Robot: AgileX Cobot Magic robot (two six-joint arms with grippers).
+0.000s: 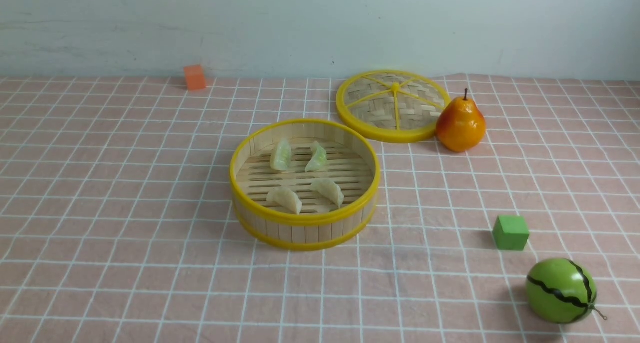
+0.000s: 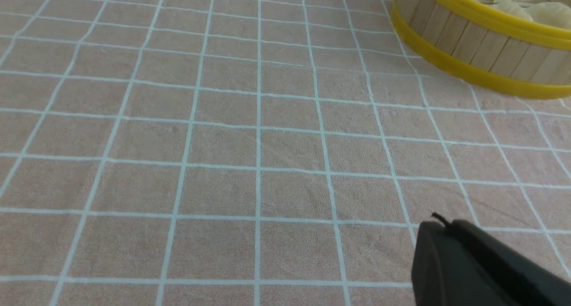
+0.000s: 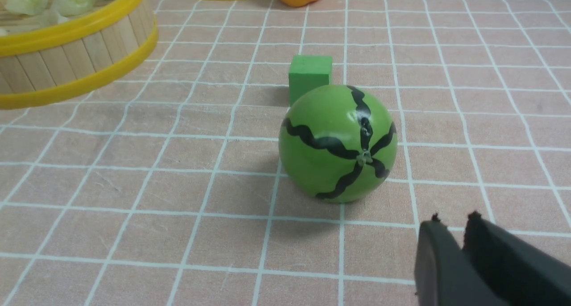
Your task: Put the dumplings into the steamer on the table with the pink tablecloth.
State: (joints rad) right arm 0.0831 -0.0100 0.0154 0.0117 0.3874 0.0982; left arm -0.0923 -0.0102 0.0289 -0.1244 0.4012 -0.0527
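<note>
The steamer (image 1: 305,222) stands mid-table on the pink tablecloth (image 1: 125,208). Inside it lie two pale green dumplings (image 1: 281,155) (image 1: 316,157) at the back and two cream-white dumplings (image 1: 285,199) (image 1: 328,190) at the front. No arm shows in the front view. In the left wrist view my left gripper (image 2: 441,223) is shut and empty, low over bare cloth, well short of the steamer (image 2: 468,43). In the right wrist view my right gripper (image 3: 453,221) is slightly open and empty, its tips barely apart, just short of the toy watermelon (image 3: 337,143); the steamer (image 3: 67,51) is farther off.
The woven lid (image 1: 395,105) lies behind the steamer with a toy pear (image 1: 460,124) beside it. A green cube (image 1: 510,232) and the toy watermelon (image 1: 561,290) sit at the front right. An orange cube (image 1: 194,77) is at the back left by the wall.
</note>
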